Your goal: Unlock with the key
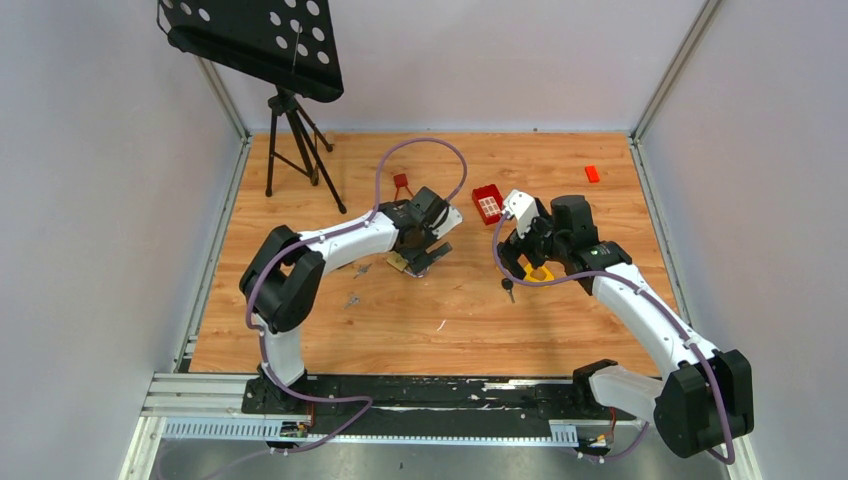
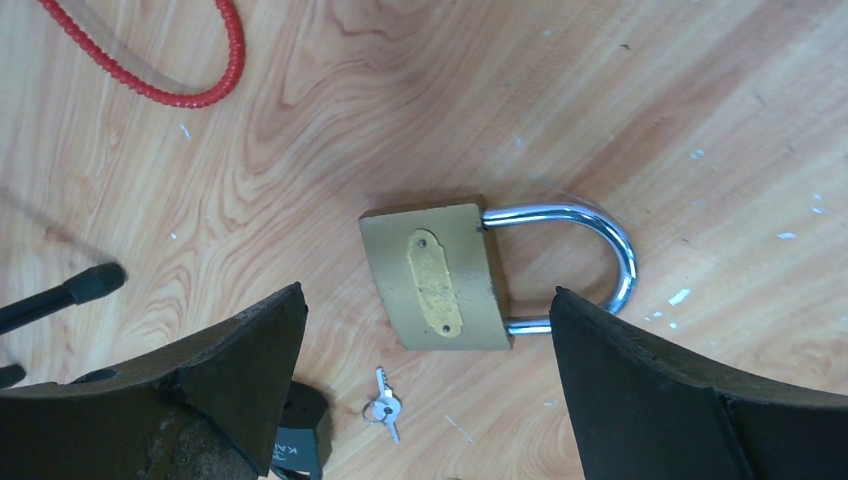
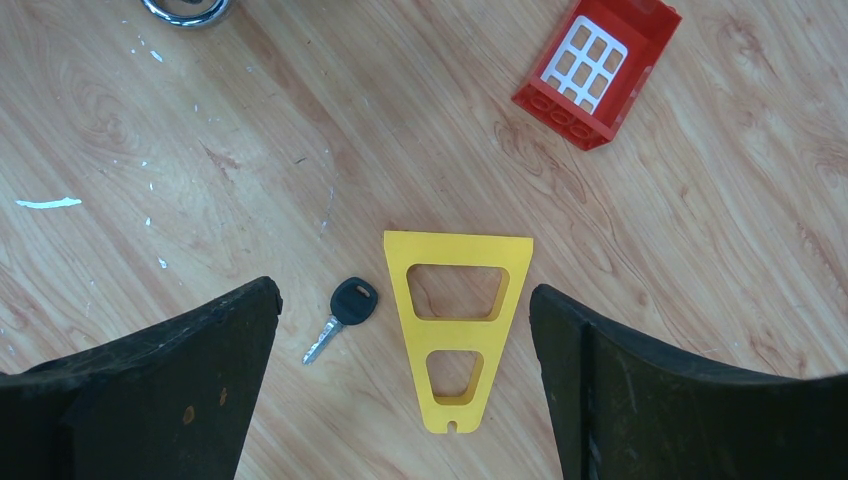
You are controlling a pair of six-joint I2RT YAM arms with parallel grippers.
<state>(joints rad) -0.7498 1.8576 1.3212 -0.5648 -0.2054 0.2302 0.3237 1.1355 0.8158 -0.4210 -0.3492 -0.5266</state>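
A brass padlock [image 2: 435,275] with a steel shackle [image 2: 605,250] lies flat on the wooden floor, its shackle closed. My left gripper [image 2: 425,298] hovers over it, open, with one finger on each side and nothing held. A black-headed key [image 3: 345,308] lies on the wood just left of a yellow cut-out plate [image 3: 455,320]. Above these two my right gripper [image 3: 402,290] stands open and empty. From the top view the padlock [image 1: 398,262] sits under the left gripper [image 1: 428,256], and the key [image 1: 508,287] lies below the right gripper [image 1: 530,258].
Two small silver keys on a ring [image 2: 385,405] and a black object [image 2: 300,435] lie near the left finger. A red cable loop [image 2: 150,60], a red block [image 3: 597,70], a small red piece [image 1: 592,173] and a tripod stand [image 1: 295,140] sit farther back.
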